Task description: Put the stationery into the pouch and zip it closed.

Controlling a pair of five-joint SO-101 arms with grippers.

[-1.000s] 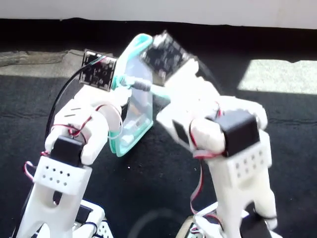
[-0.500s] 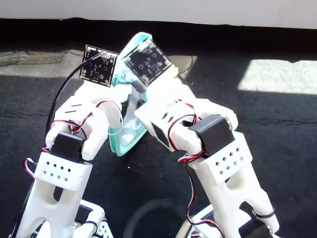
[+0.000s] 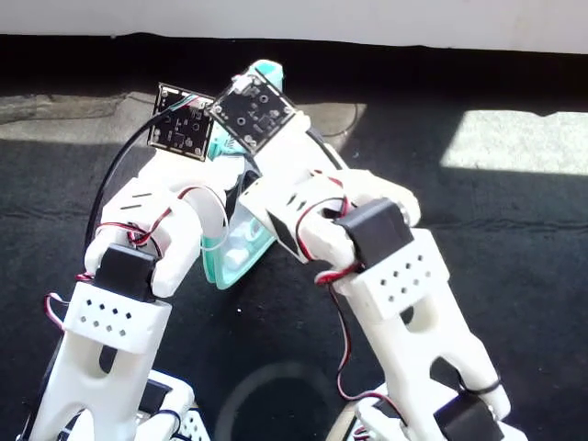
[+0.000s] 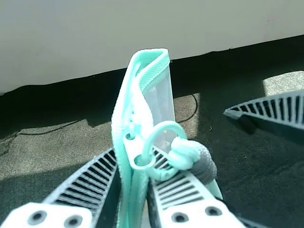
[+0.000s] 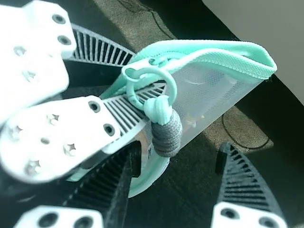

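Pouch (image 4: pixel 156 90) upright between the left jaws

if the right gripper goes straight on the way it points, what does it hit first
Probably the grey-wrapped zipper pull dangling from the pouch, right ahead of the open right gripper; depth is uncertain.

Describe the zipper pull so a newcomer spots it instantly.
Find the clear, mint-edged pouch held upright between the two arms. The left tool clamps its zipper edge, and the zipper pull hangs beside that tool: a mint ring ending in a grey-wrapped knob, unlike the flat tape around it.
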